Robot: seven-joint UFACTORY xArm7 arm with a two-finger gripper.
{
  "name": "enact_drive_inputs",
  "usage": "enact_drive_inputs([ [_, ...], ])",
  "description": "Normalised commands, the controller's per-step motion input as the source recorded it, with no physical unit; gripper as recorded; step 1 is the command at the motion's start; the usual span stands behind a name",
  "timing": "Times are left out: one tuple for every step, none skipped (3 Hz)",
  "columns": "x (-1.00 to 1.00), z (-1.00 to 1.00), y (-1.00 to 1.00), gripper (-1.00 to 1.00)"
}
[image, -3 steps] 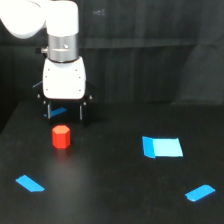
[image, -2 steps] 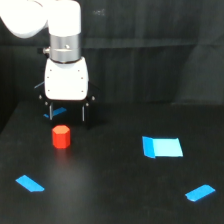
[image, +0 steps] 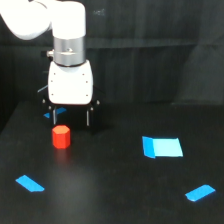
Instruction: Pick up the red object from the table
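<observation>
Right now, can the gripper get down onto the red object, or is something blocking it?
Probably yes. The gripper hangs open just behind the red object, which stands alone on the table. Nothing lies between them; the blue patches are well clear.

The white arm comes in from the upper corner on the exterior view's left and bends down into a vertical wrist with a grey metal band. Below it hangs the boxy white tool [image: 71,117], pointing straight down at the table [image: 115,190]. Its two thin dark fingers [image: 54,118] stand parted with a clear gap between them, nothing held there. The fingertips sit low, close above the table's surface near its far edge; whether they touch it I cannot tell.
</observation>
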Motion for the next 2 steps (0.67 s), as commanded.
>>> enact_drive_inputs([
  [0.26, -0.08, -0.6, 1.0],
  [0.13, -0.17, -0.5, 0.97],
])
